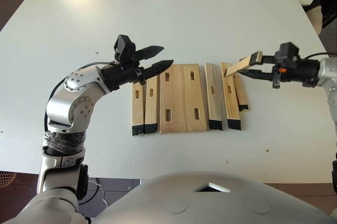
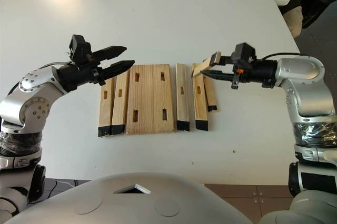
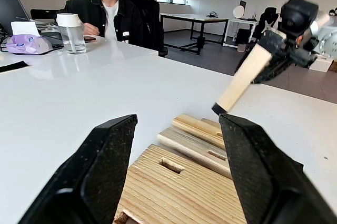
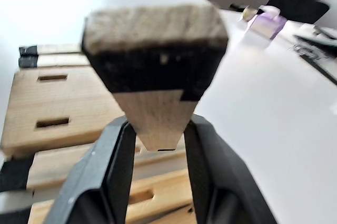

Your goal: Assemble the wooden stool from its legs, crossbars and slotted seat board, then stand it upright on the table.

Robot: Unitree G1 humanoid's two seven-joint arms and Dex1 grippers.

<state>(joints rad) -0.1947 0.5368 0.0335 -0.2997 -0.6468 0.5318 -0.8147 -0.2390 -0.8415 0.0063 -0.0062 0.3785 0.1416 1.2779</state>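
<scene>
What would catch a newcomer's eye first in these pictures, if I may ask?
The right gripper holds a black-tipped wooden piece at a slant above the three bars lying right of the slotted seat board. The left gripper hovers open over the two bars on the board's left, everything on a white table.

The seat board (image 1: 181,98) is pale bare wood with clear straight grain and a matt face. The legs (image 1: 213,95) beside it are the same light wood, their near ends covered in matt black. The wooden bar (image 4: 155,56) held in the right gripper (image 1: 250,65) shows a rough, fibrous sawn end above a black band. The left gripper (image 1: 166,56) has fingers (image 3: 100,176) that look like black plastic, matt and finely textured. The surface (image 1: 79,34) is white and smooth with a soft sheen.
</scene>
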